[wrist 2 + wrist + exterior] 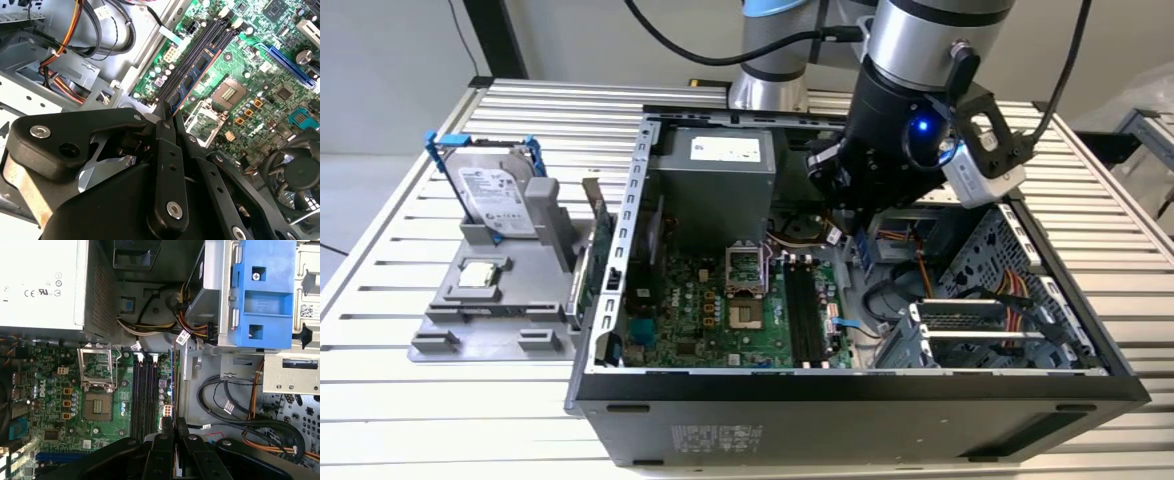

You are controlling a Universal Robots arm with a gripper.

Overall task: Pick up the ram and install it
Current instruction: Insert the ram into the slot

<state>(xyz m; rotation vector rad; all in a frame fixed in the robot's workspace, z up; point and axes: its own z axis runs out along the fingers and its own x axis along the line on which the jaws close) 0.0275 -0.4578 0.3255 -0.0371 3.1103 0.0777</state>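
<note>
Currently we grip ram edge-on in closed gripper, stick hanging below fingertips, above memory slots. We judge: align parallel to slot, lower straight, press evenly.

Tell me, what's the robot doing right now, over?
Gripper shut on the ram, inside the open case. Ram held above the motherboard, not seated in the memory slots. Slots look empty; cables lie off to the side.

One open computer case, one motherboard, one power supply and one ram; on the tabletop, one hard drive on one grey stand
</note>
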